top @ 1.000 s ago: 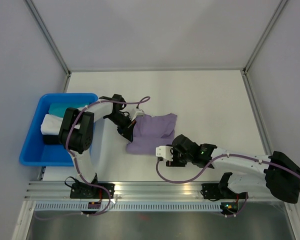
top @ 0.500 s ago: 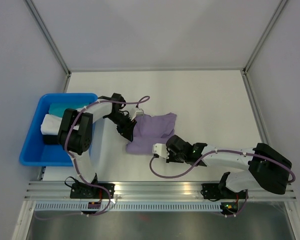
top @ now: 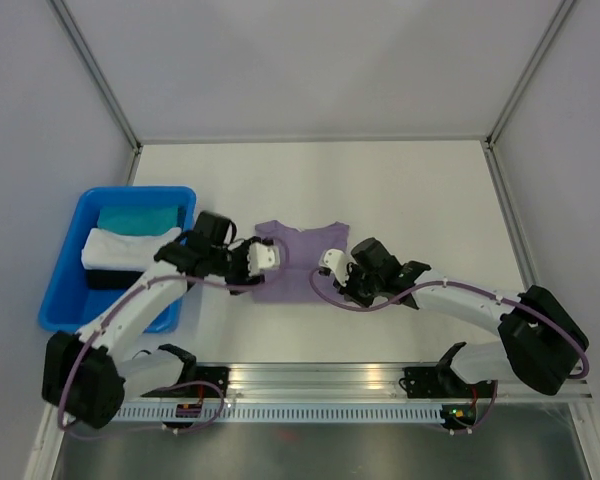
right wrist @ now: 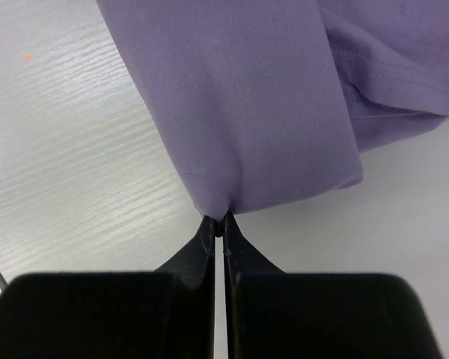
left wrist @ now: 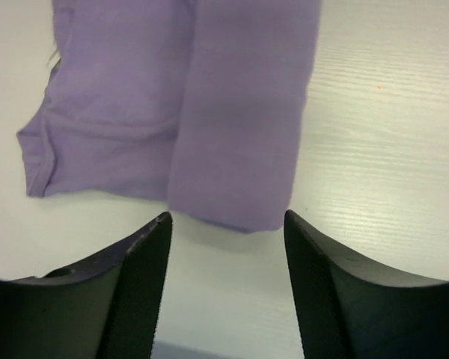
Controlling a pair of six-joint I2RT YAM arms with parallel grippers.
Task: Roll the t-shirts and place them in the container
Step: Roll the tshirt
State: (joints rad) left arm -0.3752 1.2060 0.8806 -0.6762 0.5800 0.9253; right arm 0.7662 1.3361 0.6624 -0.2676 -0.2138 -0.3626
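1. Both arms had moved since a second ago: the left gripper still sat at the shirt's edge nearest the bin. The right gripper had come up from the shirt's near corner to the edge farthest from the bin.
2. Since then the shirt had also changed from a slanted, crumpled heap to a squarer, flatter shape.
3. It lay on the table just beside the bin, directly between the two grippers.
4. Its wider end, seemingly the sleeves and neck, pointed at the far wall, and its narrower end pointed at the arm bases.
5. Both wrist views showed a folded band of it running lengthwise straight away from the fingers, so its long axis ran crosswise from one gripper to the other.
6. Left fingers were spread wide, with the band's end just ahead of their tips, not gripped.
7. Right fingers were pressed together, pinching the bottom edge of the band.
8. Folded white cloth and teal cloth lay in the bin.
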